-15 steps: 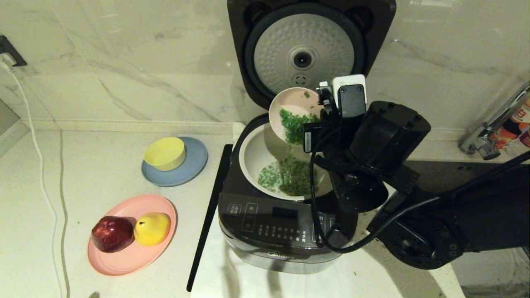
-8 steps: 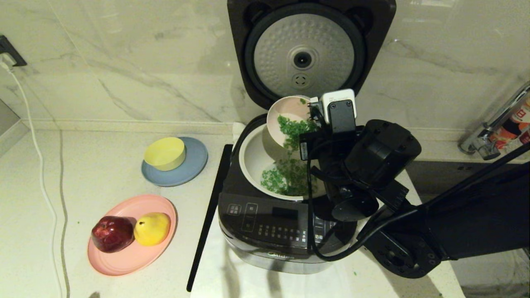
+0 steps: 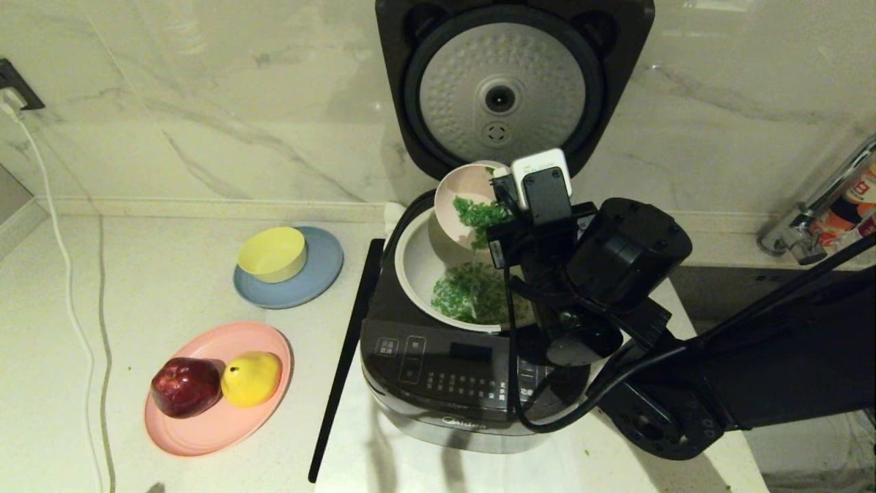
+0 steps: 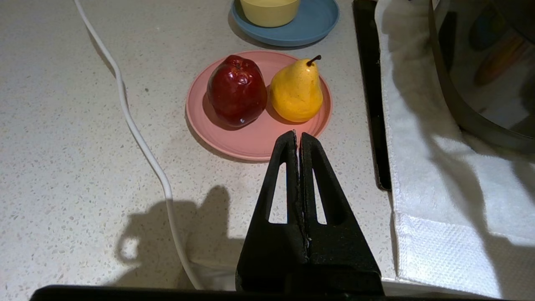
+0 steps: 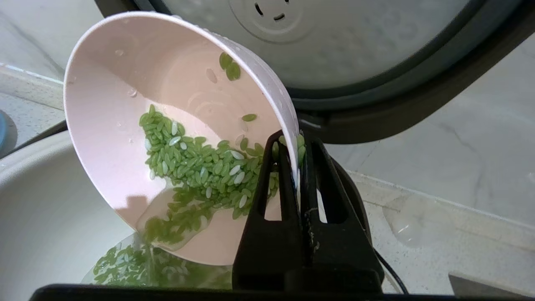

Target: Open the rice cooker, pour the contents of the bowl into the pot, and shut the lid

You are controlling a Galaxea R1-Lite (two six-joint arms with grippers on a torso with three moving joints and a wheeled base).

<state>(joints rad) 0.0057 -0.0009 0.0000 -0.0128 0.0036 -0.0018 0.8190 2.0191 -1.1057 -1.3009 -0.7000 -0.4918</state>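
Pale pink bowl (image 5: pixel 125 104) rim pinched between right tool (image 5: pixel 297 150) fingers, tilted over pot (image 3: pixel 421 257).

Pale pink bowl (image 3: pixel 464 198) — tipped steeply at the pot's (image 3: pixel 417 263) twelve o'clock, green grains (image 5: pixel 196 167) sliding down; lid (image 3: pixel 510 82) upright, open.

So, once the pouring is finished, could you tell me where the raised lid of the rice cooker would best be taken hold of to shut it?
Probably at the top free edge of the lid, coming from the front or above. It stands upright on its hinge behind the pot, dimpled inner plate facing forward, so that edge is farthest from the hinge. The right gripper is shut on the bowl.
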